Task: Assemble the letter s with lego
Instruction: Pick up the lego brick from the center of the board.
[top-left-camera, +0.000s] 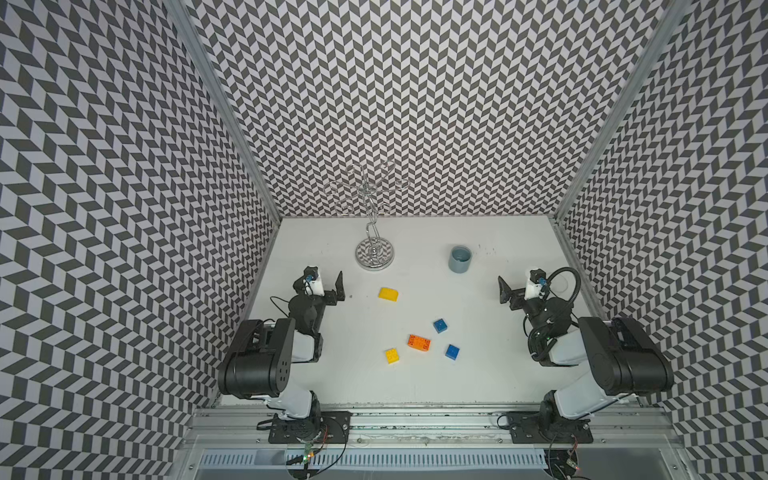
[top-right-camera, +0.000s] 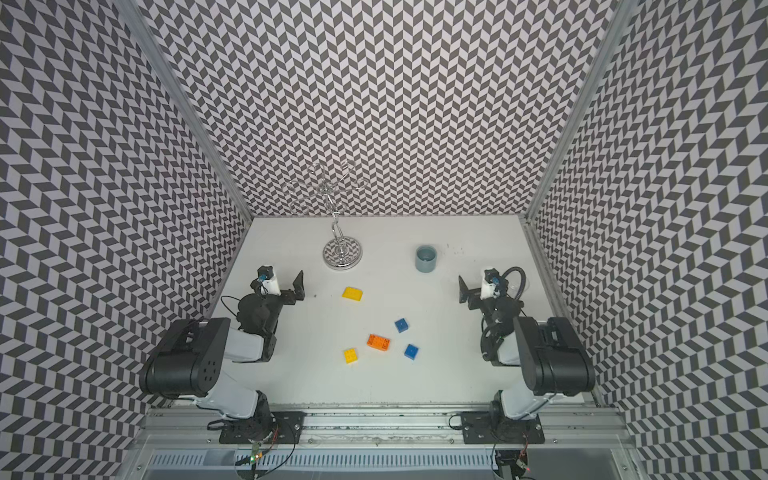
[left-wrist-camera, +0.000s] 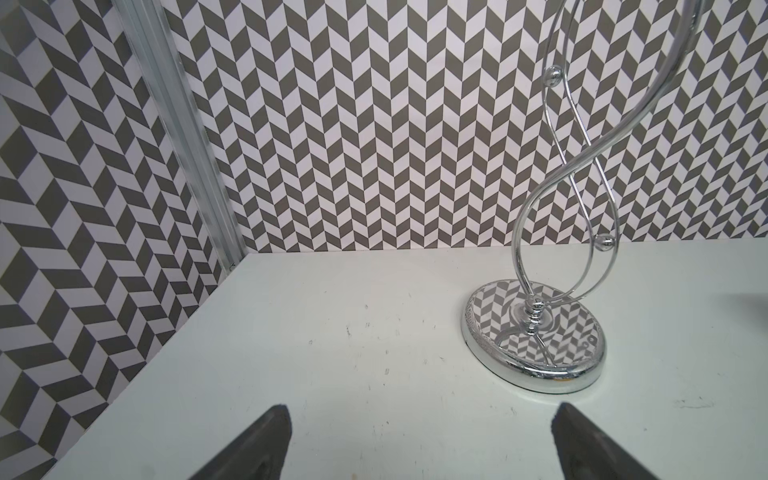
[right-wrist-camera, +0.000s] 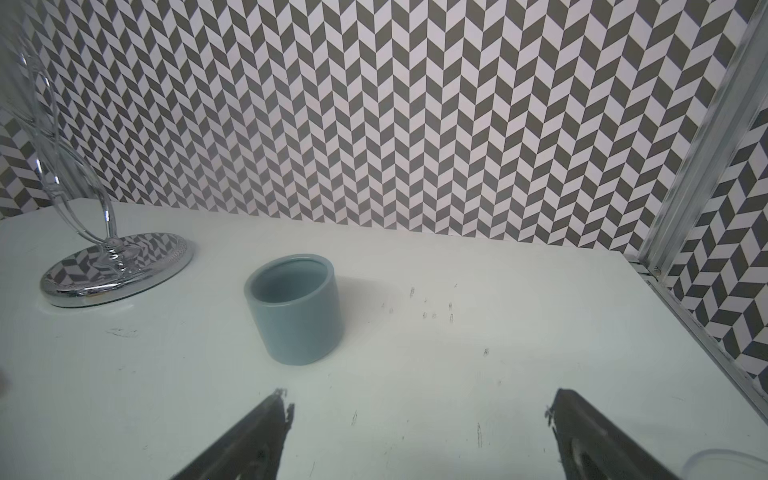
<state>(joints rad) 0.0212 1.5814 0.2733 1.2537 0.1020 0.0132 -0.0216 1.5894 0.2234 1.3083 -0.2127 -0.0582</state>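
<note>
In both top views we look steeply down from high above the near edge of the white table (top-left-camera: 353, 374), far enough off to take in the whole table and the patterned walls (top-left-camera: 415, 104); the two views differ only by a slight sideways shift. Our left wrist camera sits low and close behind the left gripper (left-wrist-camera: 419, 411), facing out between its parted jaws toward the chrome stand (left-wrist-camera: 536, 345) just ahead. Our right wrist camera looks likewise past the right gripper (right-wrist-camera: 419, 399) at the grey cup (right-wrist-camera: 295, 324) ahead, and both wrist views share that stand.
</note>
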